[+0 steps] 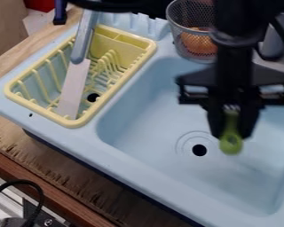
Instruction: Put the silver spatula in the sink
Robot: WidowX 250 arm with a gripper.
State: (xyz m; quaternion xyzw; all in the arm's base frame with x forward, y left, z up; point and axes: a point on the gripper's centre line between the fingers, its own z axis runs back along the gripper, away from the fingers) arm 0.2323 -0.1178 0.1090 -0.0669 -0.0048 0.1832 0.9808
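The black gripper [230,131] hangs over the right part of the light blue sink [144,111], its fingers shut on a slim green object [231,142]. The green object's rounded lower end stands out below the fingertips, right of the drain as seen here; its upper part is mostly hidden by the gripper. A flat silver blade with a grey handle, spatula- or knife-like [73,86], leans in the yellow drying rack beside the basin, blade down and handle over the rack's back rim. The one in the rack is the silver spatula.
The yellow rack [115,98] stands on the sink's left side. A wire mesh cup [183,35] holding an orange-brown item [198,43] stands behind the basin. Wooden counter [67,173] runs along the front left, with a black cable [32,186] at the lower left.
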